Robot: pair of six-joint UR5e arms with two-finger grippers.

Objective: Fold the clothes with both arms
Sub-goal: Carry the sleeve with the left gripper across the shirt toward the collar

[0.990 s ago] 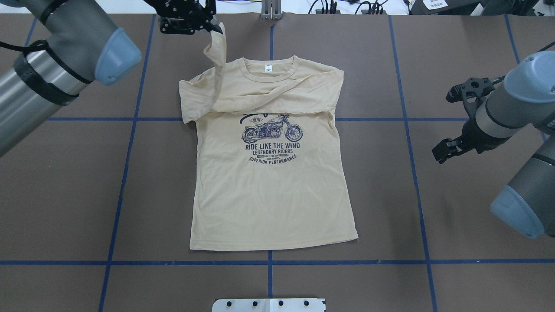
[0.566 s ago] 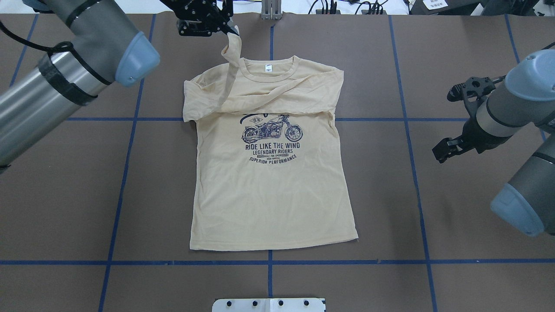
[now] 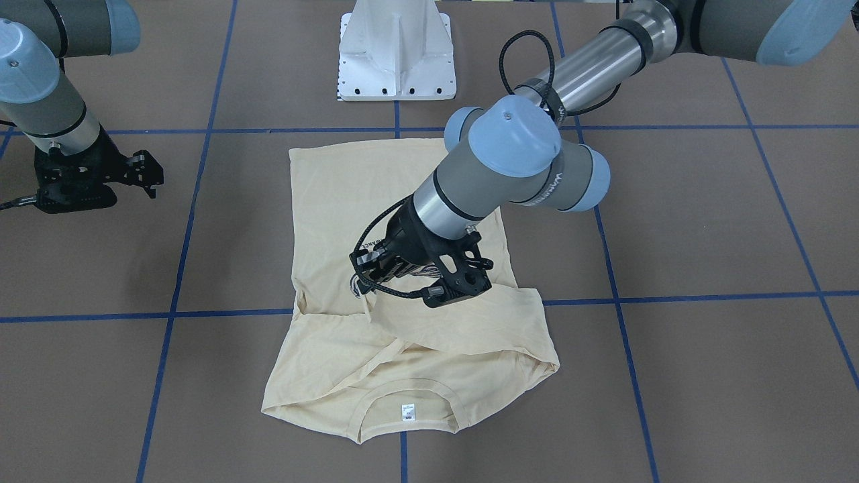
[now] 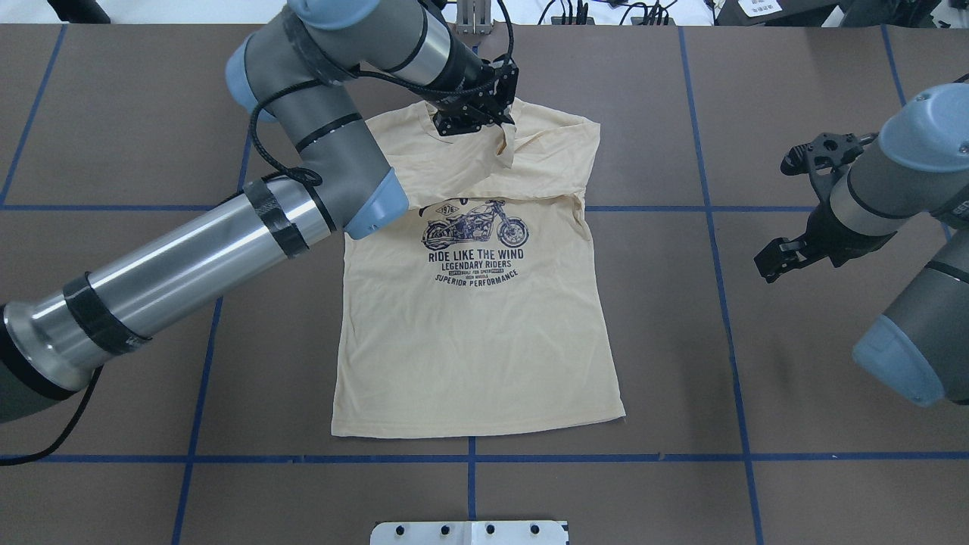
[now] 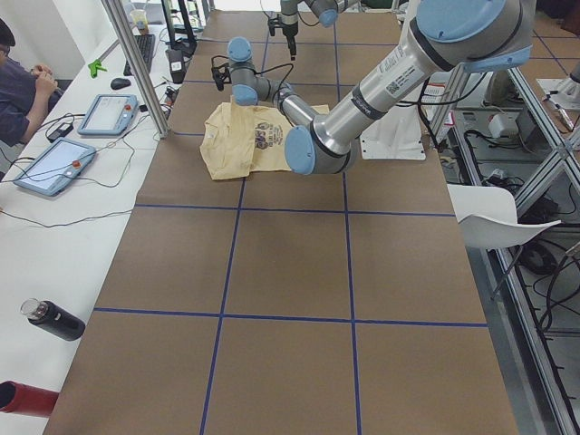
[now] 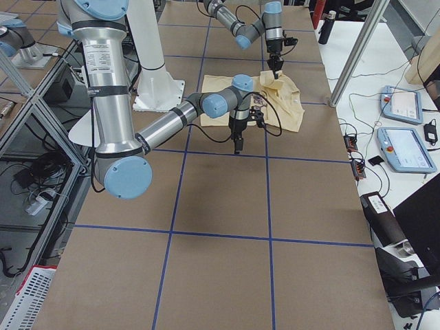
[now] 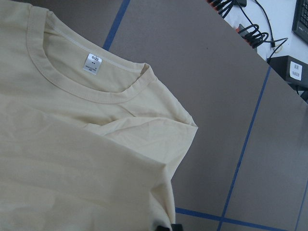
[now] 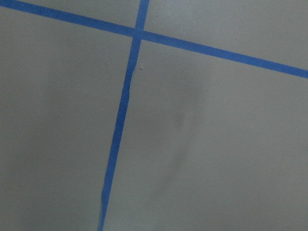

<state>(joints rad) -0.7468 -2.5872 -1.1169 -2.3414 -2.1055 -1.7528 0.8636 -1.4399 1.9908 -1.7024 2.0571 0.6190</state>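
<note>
The cream-yellow T-shirt (image 4: 469,356) lies flat, print up, in the middle of the table, and also shows in the front view (image 3: 335,201). One sleeve lies folded across the chest above the motorcycle print (image 4: 475,227). My left gripper (image 4: 500,121) hovers well above the collar area, shut on the other sleeve's end (image 4: 509,147), which hangs from it over the upper chest. In the left wrist view the collar and white neck tag (image 7: 91,63) show, with the held cloth (image 7: 120,192) close below. My right gripper (image 4: 768,266) is apart from the shirt, to its right, empty; it looks open.
Blue tape lines (image 4: 711,227) grid the brown table. The white pedestal base (image 3: 396,54) stands at the robot's edge of the table. My left arm (image 4: 189,257) crosses the shirt's left shoulder. Tablets (image 5: 109,113) lie on the side bench.
My left gripper has swung right with the sleeve, from beyond the shirt's left shoulder to over the collar. The sleeve now trails across the upper chest. The right arm has not moved.
</note>
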